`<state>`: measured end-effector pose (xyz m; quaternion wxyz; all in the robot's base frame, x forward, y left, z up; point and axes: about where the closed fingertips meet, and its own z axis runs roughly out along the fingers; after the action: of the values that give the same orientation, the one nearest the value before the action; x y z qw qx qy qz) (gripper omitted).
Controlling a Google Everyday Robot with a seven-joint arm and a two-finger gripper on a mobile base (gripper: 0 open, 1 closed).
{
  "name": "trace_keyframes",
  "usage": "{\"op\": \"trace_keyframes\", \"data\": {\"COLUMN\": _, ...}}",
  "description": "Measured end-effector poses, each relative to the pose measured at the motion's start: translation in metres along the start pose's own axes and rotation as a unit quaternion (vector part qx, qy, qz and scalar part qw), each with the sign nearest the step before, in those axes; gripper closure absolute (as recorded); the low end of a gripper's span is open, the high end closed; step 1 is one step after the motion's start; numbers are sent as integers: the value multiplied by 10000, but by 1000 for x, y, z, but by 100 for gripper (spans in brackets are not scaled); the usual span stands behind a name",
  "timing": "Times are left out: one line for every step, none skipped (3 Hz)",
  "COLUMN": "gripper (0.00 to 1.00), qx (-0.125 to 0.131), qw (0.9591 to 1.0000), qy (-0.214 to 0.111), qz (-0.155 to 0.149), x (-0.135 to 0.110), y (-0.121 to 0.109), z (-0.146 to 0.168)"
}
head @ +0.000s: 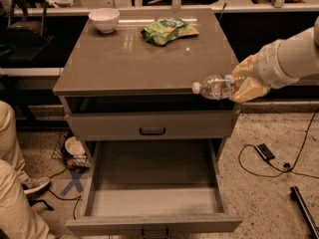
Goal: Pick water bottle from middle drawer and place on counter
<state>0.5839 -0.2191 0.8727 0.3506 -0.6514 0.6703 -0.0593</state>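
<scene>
My gripper (242, 81) reaches in from the right and is shut on the water bottle (216, 87). The clear bottle lies sideways in its grasp, white cap pointing left, at the front right corner of the counter (129, 63) and about level with its edge. The middle drawer (152, 183) is pulled open below; its grey floor is bare. The shallower drawer front with a black bar handle (152, 131) above it is closed.
A white bowl (104, 20) stands at the counter's back left and a green snack bag (168, 31) at its back middle. A person's legs (12, 183) are at the left. Cables and a small device (264, 152) lie on the floor at the right.
</scene>
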Motion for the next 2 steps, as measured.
{"op": "trace_keyframes", "data": {"gripper": 100, "qx": 76, "qw": 9999, "qy": 96, "qz": -56, "x": -14, "y": -32, "z": -10}}
{"op": "trace_keyframes", "data": {"gripper": 100, "qx": 23, "qw": 9998, "qy": 172, "qz": -97, "x": -26, "y": -57, "z": -2}}
